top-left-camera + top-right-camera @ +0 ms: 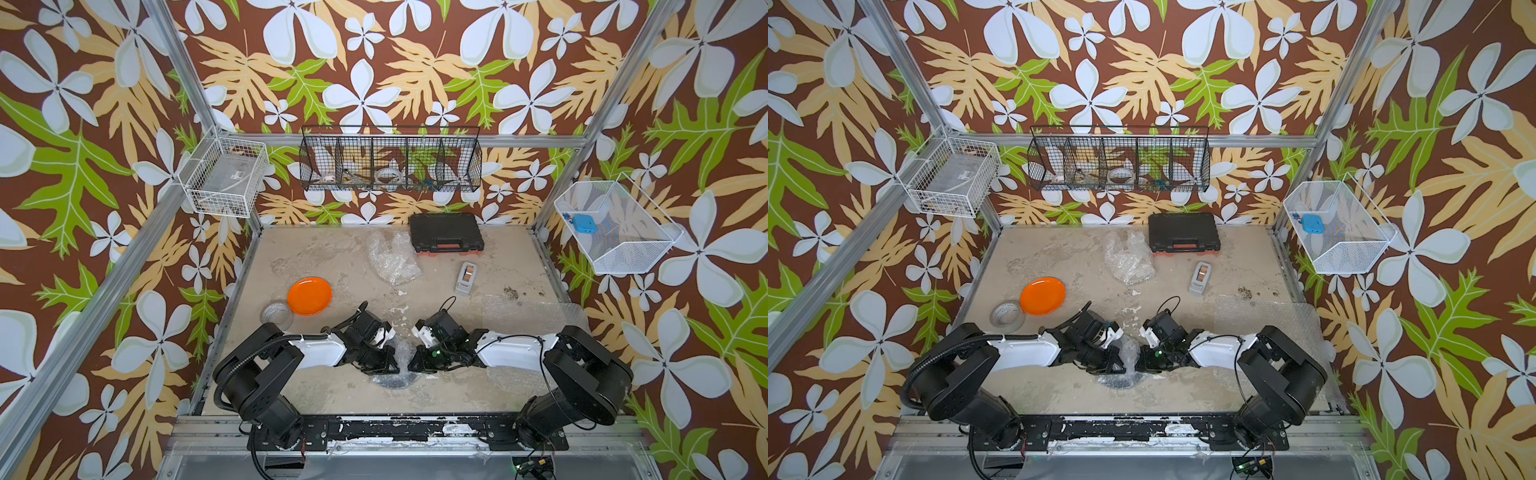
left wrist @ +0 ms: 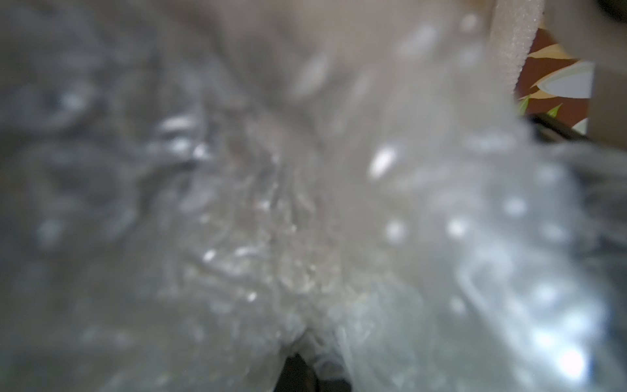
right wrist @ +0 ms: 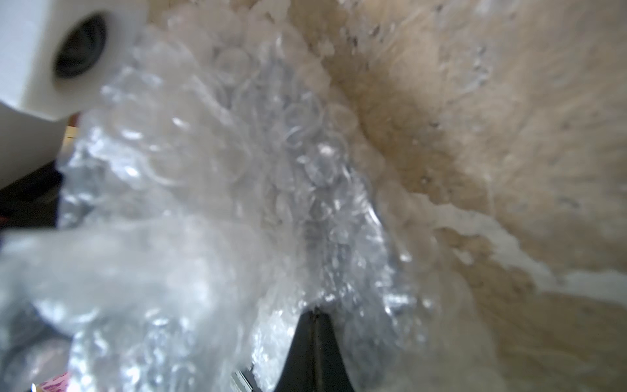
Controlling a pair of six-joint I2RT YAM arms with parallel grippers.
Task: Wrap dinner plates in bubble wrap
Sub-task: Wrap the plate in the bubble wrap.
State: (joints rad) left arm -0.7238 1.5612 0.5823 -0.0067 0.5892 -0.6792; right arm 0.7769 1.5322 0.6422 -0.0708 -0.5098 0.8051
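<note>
Black plate [image 1: 390, 381] mid-wrap, orange plate [image 1: 309, 296] bare
Left fingers [image 1: 388, 365] and right fingers [image 3: 305, 346] clench bubble wrap [image 1: 402, 354] bunched over it; one bundle [image 1: 392, 257] behind looks finished.

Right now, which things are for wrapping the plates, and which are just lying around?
For the job: orange plate; black plate under bunched bubble wrap; flat bubble wrap sheet; crumpled bubble wrap bundle.
Just lying about: clear tape roll; tape dispenser; black tool case; wire baskets.
</note>
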